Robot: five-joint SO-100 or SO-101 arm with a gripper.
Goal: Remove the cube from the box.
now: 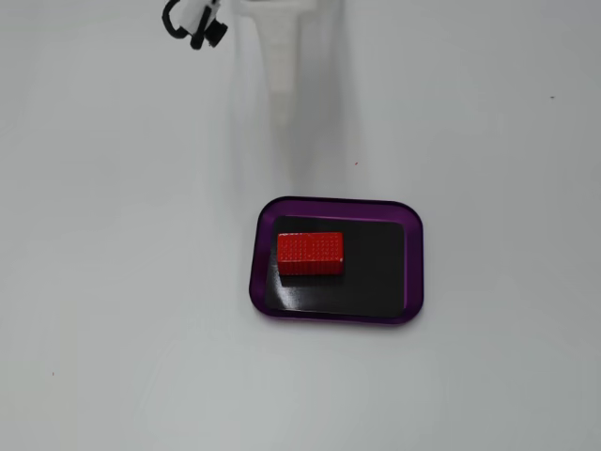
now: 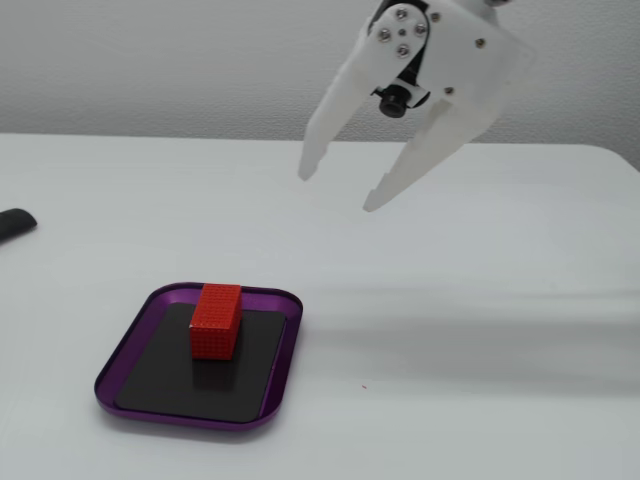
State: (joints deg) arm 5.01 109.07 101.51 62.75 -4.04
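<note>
The cube (image 1: pixel 310 253) is a small bright red ribbed block lying in the left part of the box (image 1: pixel 412 272), a shallow purple-rimmed tray with a black base. In a fixed view the cube (image 2: pixel 216 320) stands in the back half of the box (image 2: pixel 130 352). My white gripper (image 2: pixel 336 190) hangs open and empty in the air, above and to the right of the box, well apart from the cube. In a fixed view only one white finger (image 1: pixel 279 56) shows at the top edge, above the box.
The white table (image 1: pixel 113 282) is bare around the box. A black cable and knob (image 1: pixel 192 23) sit at the top edge. A dark object (image 2: pixel 14 224) lies at the left edge of the table.
</note>
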